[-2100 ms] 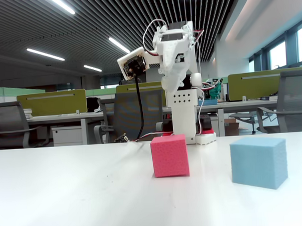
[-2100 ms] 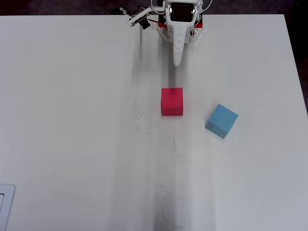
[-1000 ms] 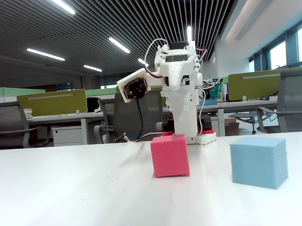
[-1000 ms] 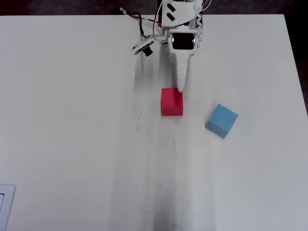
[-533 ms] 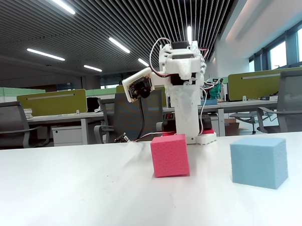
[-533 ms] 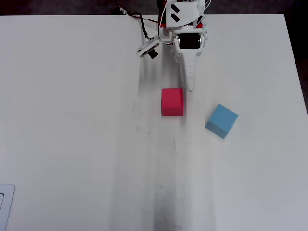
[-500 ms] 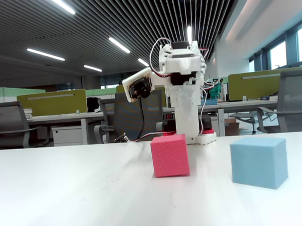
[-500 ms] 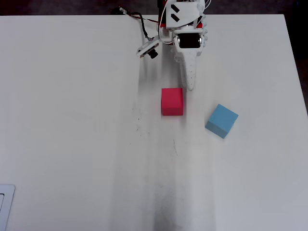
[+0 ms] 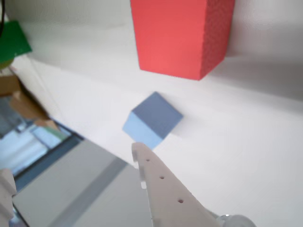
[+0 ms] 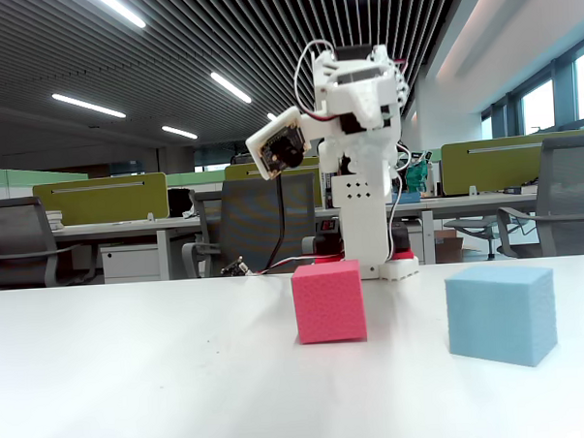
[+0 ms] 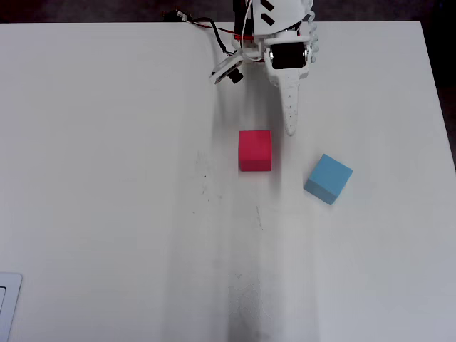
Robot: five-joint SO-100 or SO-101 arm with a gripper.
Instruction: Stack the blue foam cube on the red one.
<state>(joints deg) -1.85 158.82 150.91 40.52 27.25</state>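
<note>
The red foam cube (image 11: 255, 150) sits on the white table near the middle. It also shows in the fixed view (image 10: 328, 302) and large at the top of the wrist view (image 9: 173, 35). The blue foam cube (image 11: 328, 179) sits to its lower right in the overhead view, apart from it, and on the right in the fixed view (image 10: 500, 314). My gripper (image 11: 291, 128) is raised above the table, just beyond the red cube's right corner, and holds nothing. In the wrist view one finger (image 9: 158, 182) points at the blue cube (image 9: 152, 120). The other tip shows at the bottom left edge, so the gripper (image 9: 71, 165) is open.
The arm's base (image 10: 367, 216) stands at the table's far edge, with cables (image 11: 206, 28) beside it. The table's right edge (image 11: 436, 107) lies past the blue cube. A light object (image 11: 7, 303) sits at the overhead view's lower left corner.
</note>
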